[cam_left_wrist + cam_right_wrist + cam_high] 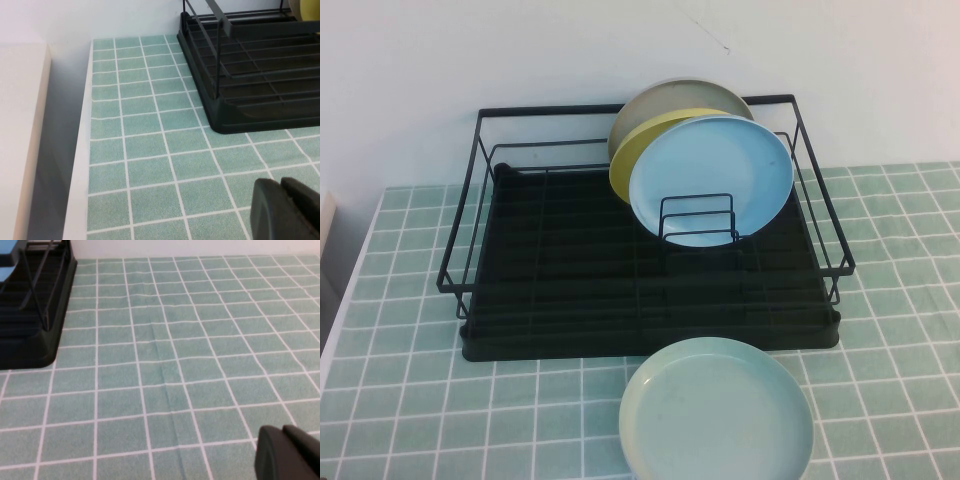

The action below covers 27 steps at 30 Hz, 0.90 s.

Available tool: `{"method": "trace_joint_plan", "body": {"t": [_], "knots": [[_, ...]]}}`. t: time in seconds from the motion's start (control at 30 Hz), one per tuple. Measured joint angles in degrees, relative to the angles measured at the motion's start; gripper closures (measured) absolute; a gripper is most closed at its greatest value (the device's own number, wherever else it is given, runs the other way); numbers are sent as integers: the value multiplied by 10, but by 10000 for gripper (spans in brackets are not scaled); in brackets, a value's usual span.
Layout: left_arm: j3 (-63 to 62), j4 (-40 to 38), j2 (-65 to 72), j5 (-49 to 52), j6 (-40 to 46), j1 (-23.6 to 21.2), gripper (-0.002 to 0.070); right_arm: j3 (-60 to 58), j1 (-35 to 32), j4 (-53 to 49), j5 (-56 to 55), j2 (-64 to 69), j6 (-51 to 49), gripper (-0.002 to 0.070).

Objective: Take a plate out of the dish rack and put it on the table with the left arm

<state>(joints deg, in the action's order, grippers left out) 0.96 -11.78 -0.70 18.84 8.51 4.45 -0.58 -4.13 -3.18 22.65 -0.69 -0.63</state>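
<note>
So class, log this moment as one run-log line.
sky-blue plate: upright in dish rack | mint plate: flat on table | left end effector: over tiles beside rack | right end effector: over tiles

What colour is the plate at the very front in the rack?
Sky blue: the plate shows best in the high view.

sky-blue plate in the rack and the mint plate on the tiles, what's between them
High view: the small upright wire divider, then the black dish rack's front edge. Both tools show only in wrist views.
</note>
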Motion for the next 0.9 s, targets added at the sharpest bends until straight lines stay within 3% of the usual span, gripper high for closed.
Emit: {"method": "trace_joint_plan", "body": {"t": [0.23,0.6,0.9], "knots": [[3,-14,0,-43,0,0,678,0,0,0,0,0,0,678],[3,-160,0,-438,-11,0,678,0,0,0,0,0,0,678],[3,-168,-1,-573,-72,0,678,0,0,0,0,0,0,678]]}}
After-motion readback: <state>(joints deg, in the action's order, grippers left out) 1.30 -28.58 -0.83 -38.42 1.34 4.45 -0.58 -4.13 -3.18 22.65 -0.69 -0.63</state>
